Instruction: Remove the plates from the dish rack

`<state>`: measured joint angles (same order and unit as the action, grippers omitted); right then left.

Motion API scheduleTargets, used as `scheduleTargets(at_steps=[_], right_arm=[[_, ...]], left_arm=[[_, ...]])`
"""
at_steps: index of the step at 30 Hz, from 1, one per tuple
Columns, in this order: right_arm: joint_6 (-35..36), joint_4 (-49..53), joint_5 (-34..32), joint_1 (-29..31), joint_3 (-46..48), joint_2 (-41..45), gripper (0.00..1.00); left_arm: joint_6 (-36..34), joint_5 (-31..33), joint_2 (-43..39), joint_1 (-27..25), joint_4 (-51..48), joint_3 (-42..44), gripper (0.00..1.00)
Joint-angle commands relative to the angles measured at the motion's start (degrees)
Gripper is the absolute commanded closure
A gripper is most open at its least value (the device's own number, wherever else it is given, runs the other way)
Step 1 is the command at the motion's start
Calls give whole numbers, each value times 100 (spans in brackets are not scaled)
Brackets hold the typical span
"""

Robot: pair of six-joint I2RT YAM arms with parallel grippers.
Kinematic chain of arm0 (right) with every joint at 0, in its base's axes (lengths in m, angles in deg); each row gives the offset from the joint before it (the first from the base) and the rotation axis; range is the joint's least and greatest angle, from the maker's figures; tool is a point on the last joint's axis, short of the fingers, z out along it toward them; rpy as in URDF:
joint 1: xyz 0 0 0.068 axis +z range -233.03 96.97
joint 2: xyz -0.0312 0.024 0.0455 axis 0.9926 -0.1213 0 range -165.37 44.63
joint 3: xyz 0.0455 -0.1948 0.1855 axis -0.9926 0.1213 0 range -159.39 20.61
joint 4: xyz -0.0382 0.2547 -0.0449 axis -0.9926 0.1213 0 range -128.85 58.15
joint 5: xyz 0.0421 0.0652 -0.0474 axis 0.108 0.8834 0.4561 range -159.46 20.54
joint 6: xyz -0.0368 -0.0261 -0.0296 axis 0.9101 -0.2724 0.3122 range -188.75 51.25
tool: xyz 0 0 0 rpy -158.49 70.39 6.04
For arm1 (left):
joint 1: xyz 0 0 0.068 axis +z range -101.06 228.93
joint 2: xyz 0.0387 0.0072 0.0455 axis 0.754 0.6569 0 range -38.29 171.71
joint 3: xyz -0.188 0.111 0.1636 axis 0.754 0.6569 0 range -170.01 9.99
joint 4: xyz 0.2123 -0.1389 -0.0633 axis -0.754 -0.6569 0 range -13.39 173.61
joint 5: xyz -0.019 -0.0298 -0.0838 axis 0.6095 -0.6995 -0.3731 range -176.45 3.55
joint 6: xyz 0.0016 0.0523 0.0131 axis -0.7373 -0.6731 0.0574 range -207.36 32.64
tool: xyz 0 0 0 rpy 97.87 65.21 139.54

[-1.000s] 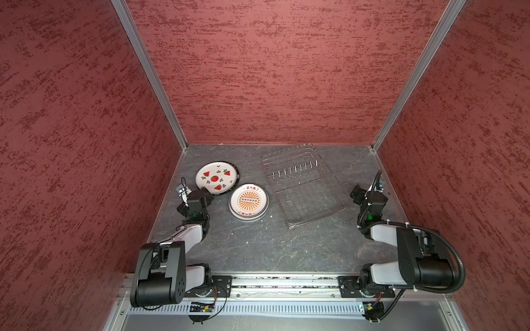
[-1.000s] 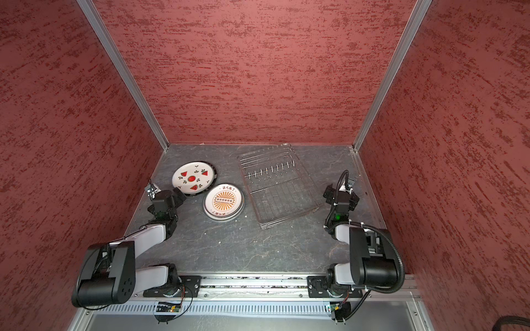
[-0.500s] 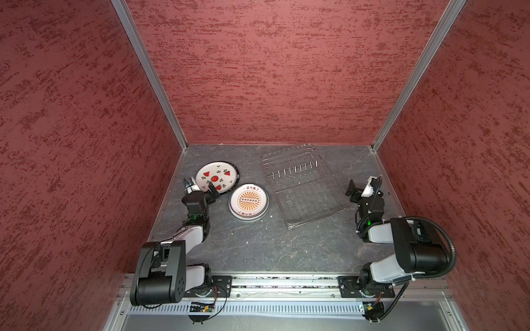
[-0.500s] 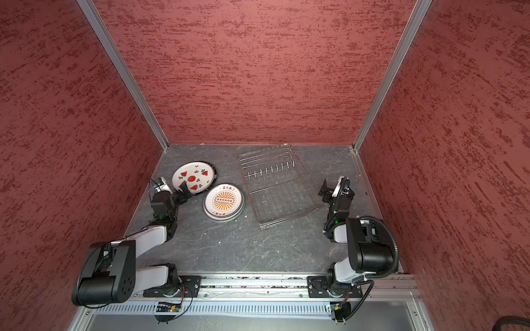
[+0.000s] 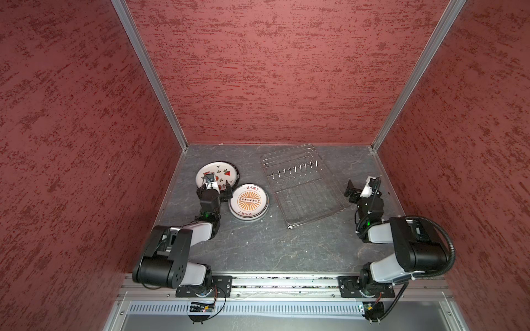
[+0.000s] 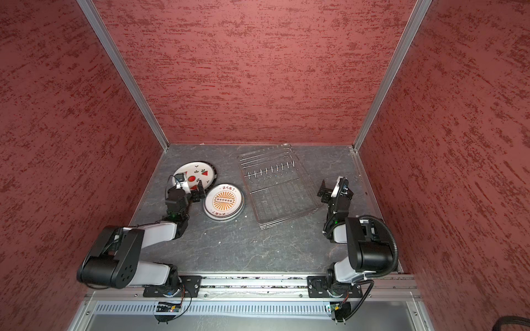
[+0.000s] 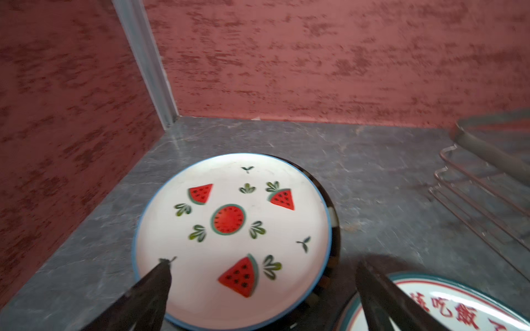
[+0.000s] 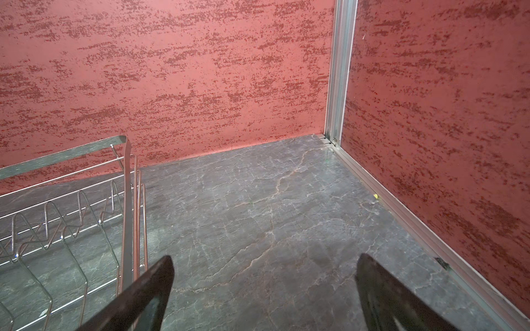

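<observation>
My left claw (image 7: 263, 266), spread wide and gripping nothing, hovers at the near rim of the watermelon plate (image 7: 232, 229), frame centre. In a top view the sunburst plate (image 5: 249, 200) lies just right of it, the dish rack (image 5: 301, 189) farther right. My right claw (image 8: 265, 258), equally wide and empty, hangs over bare table (image 8: 258, 200).

Two plate stacks (image 5: 227, 172) (image 5: 249, 200), one dish rack (image 5: 301, 197)

Watermelon plate (image 6: 200, 169) and sunburst plate (image 6: 224, 202) are lying flat on the surface (image 6: 258, 249), just left of the rack (image 6: 276, 190).
</observation>
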<state>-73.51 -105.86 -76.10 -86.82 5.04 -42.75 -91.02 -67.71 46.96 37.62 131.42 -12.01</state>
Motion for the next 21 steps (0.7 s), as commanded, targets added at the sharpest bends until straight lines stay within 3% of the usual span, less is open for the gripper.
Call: scheduleTargets(at_steps=[1,4,6,7,8,13,21], right_arm=[[129,24,-27,36,-8,-87,1],[125,30,-31,34,-7,-89,1],[130,38,-24,36,-13,-87,1],[124,42,-24,35,-9,-92,1],[124,35,-27,36,-10,-87,1],[132,35,-35,35,-7,-88,1],[135,38,-31,34,-9,-92,1]], left_arm=[[-423,210,-20,138,261,-26,1],[-43,-659,-104,643,275,109,0],[250,-1681,2,1142,471,241,1],[220,-2327,358,1346,1066,294,1],[143,-2613,189,1336,502,188,1],[199,-2123,272,1233,405,52,1],[250,-2162,262,1282,284,4,1]])
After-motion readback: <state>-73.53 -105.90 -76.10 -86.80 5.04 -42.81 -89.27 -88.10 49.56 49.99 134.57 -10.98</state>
